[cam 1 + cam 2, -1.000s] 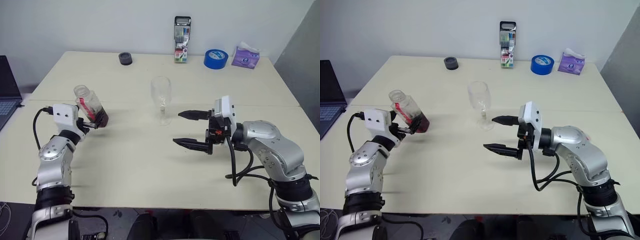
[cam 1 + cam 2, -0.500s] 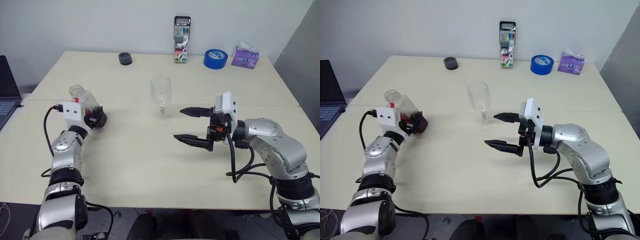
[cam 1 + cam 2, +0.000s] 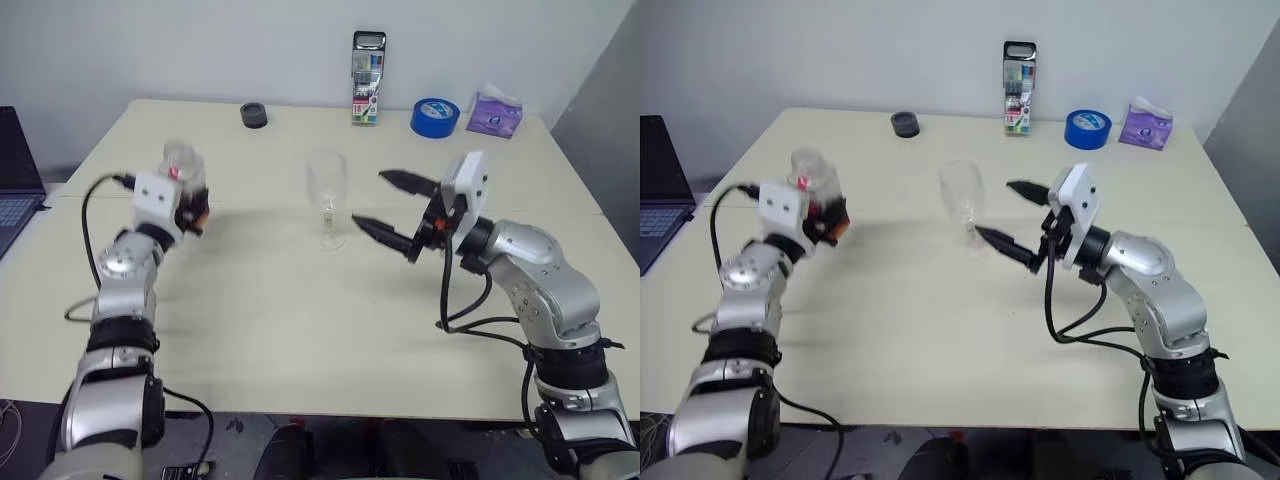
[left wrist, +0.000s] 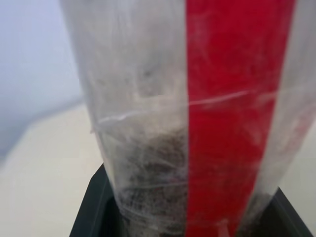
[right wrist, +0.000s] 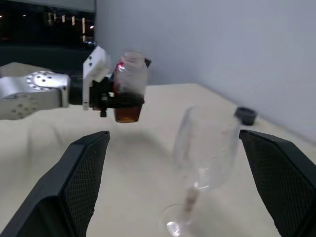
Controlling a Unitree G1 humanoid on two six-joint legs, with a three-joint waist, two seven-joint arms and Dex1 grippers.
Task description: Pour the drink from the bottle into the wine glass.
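Bottle (image 5: 130, 79) of clear squarish plastic clamped in left gripper (image 3: 185, 212); right gripper (image 3: 395, 208) spread beside rounded wine glass (image 3: 326, 192)

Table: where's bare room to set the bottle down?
Bare table lies nearer the robot than the wine glass, between both arms. Crowded: the far edge, with the marker case, blue tape roll, tissue pack and black cap.

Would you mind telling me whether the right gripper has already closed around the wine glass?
No, the right gripper stands wide open, its two black fingers apart to the right of the wine glass without touching it.
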